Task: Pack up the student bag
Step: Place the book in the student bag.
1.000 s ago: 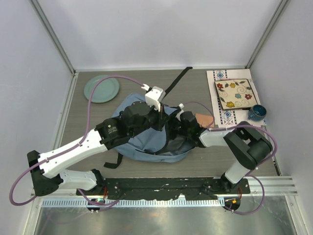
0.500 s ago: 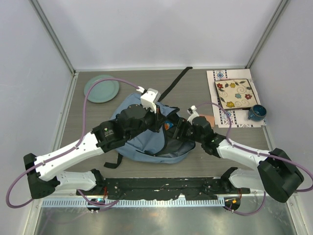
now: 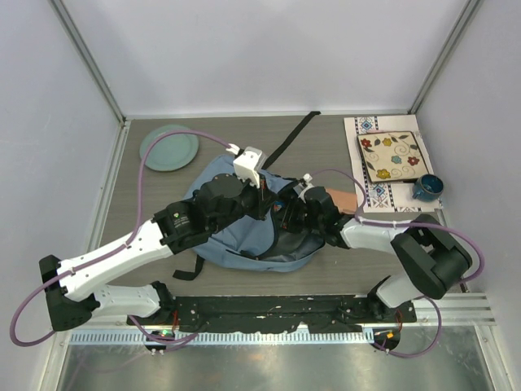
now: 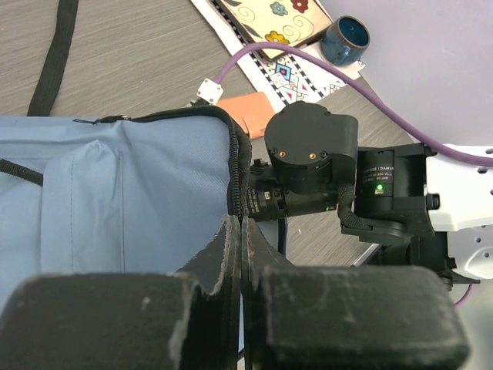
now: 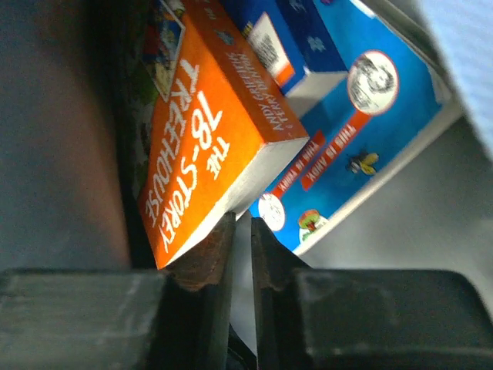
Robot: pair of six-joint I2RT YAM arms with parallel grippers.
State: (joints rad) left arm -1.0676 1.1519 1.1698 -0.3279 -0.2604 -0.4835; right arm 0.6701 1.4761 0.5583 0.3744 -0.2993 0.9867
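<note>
Top: backpack (image 3: 236, 244) lies centre; my two arms meet over its open mouth. Green plate (image 3: 168, 147) far left, patterned mat (image 3: 364, 128) and blue cup (image 3: 426, 188) far right, the cup on the mat's edge.

Left wrist: left gripper (image 4: 240, 231) clenched on the backpack's zipper rim; right arm's wrist (image 4: 312, 158) crowds the mouth just ahead.

Right wrist: right gripper (image 5: 240, 231) pinched nearly together on nothing; orange book (image 5: 200, 146) touches one fingertip, blue book (image 5: 370, 123) behind.
</note>
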